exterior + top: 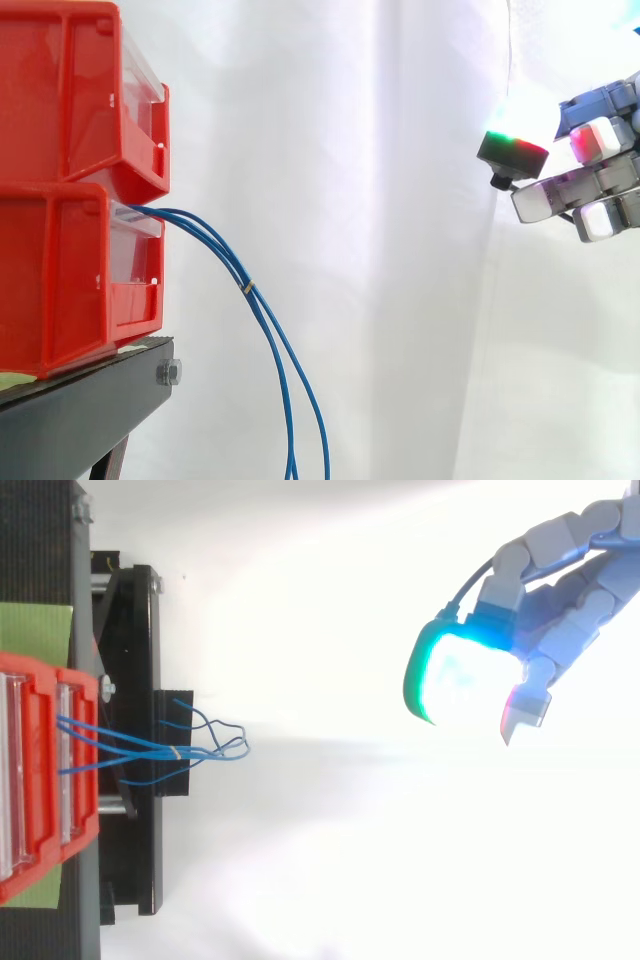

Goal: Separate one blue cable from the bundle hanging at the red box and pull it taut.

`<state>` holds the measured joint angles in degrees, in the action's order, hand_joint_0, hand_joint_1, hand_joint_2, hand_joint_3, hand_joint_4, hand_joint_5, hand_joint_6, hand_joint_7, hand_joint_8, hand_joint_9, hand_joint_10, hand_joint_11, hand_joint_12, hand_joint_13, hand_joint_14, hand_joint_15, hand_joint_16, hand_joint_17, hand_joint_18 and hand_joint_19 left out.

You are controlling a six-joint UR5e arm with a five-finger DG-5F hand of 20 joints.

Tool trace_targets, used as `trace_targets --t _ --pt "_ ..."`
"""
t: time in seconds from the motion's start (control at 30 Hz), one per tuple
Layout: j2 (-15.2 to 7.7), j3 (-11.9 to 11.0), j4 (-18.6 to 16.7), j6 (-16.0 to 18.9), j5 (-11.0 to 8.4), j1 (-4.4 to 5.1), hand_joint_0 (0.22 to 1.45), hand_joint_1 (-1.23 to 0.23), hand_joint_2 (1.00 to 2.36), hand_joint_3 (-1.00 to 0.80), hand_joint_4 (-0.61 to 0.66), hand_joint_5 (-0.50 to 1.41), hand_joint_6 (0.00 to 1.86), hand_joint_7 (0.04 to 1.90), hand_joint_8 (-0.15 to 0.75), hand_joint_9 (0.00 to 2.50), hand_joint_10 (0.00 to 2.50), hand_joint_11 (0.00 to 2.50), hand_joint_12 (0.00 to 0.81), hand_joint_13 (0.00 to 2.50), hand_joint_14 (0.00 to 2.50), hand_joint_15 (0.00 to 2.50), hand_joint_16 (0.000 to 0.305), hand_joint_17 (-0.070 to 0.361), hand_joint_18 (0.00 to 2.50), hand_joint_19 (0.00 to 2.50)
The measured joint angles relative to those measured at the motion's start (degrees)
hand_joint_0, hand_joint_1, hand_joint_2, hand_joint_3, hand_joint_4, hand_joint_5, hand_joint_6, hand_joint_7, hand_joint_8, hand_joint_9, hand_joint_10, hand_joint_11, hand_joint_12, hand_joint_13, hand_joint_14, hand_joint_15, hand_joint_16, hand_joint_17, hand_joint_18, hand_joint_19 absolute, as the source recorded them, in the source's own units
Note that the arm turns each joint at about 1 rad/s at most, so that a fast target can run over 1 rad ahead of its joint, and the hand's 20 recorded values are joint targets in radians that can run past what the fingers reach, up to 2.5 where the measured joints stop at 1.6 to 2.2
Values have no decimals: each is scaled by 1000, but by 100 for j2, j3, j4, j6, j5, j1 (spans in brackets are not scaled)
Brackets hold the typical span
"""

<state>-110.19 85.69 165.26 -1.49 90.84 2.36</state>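
**A:** Where is everything?

**B:** The hand (590, 185) hangs well apart from the blue cable bundle (272, 340), which droops from the lower red bin (70, 270). Its fingers (560, 195) are loosely spread and hold nothing.

**A:** What worries you?

**B:** The strands run close together, cinched by a small band (175, 752) near the bin. Those thick pads could easily catch several strands instead of one.

**A:** And the pull?

**B:** The band may drag the neighbouring strands along with the chosen one. A hard tug might also shift the bin on the black stand (90, 405), or let the cable slip through the fingers.
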Motion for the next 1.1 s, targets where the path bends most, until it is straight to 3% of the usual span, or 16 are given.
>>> trace_targets --t 0.17,0.47,0.77,0.9,1.1 --pt "-1 0 0 0 -74 -2 604 -535 1006 -438 343 -160 503 854 355 869 11 443 344 552 7 220 45 102 533 450" --pt "-93 0 -184 -1 -885 24 604 -534 1005 -437 347 -160 503 852 357 869 10 430 343 556 7 218 45 102 535 453" --pt "-581 -45 -783 -8 -1225 99 605 -533 1005 -439 346 -159 503 852 360 875 10 443 347 603 10 260 45 101 555 461" --pt "-957 -232 -986 -9 -1345 144 605 -533 1005 -440 348 -159 503 851 357 873 10 444 348 601 9 256 45 101 555 460" --pt "-1443 -522 -1058 -9 -1368 192 604 -534 1005 -439 347 -159 502 852 358 875 10 440 347 599 9 256 45 101 555 458"
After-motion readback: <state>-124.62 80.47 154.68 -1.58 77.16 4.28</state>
